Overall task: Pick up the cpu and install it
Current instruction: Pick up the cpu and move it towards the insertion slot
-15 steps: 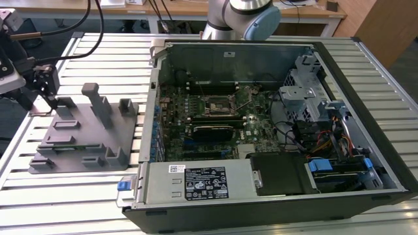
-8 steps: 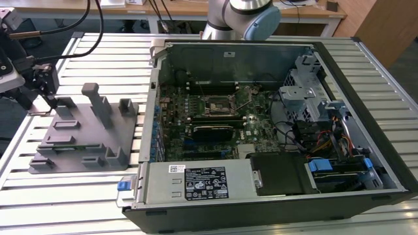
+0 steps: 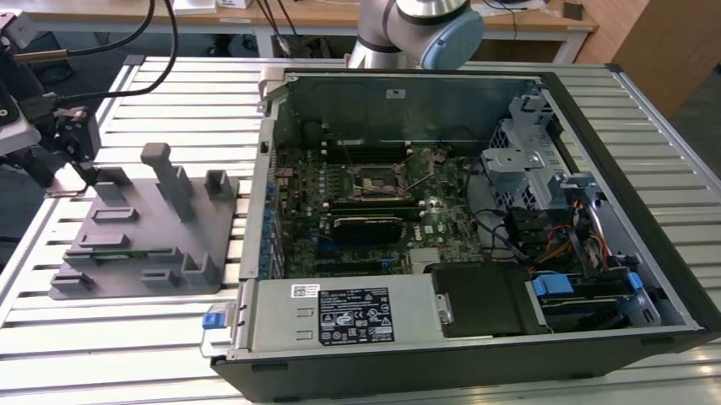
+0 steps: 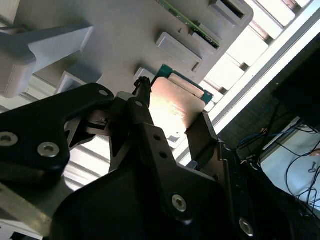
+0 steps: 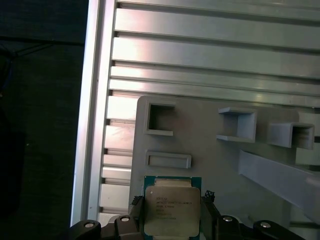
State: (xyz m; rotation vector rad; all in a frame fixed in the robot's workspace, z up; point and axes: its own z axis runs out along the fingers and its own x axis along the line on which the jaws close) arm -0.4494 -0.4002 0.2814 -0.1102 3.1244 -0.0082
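- Gripper [image 4: 172, 116] fingers [image 4: 199, 134] are narrowed onto two opposite edges of the cpu [image 4: 176, 102] and seem to pinch it.
- Cpu is over a corner of the grey fixture [image 5: 210, 160], at the exterior view's left; it is lifted, not resting.
- For a good hold, I think the pressure must be even on both edges and the chip level.
- Cpu lies flat, silvery top toward the wrist; being square, it has no long axis, and its edges run parallel to the fixture's.
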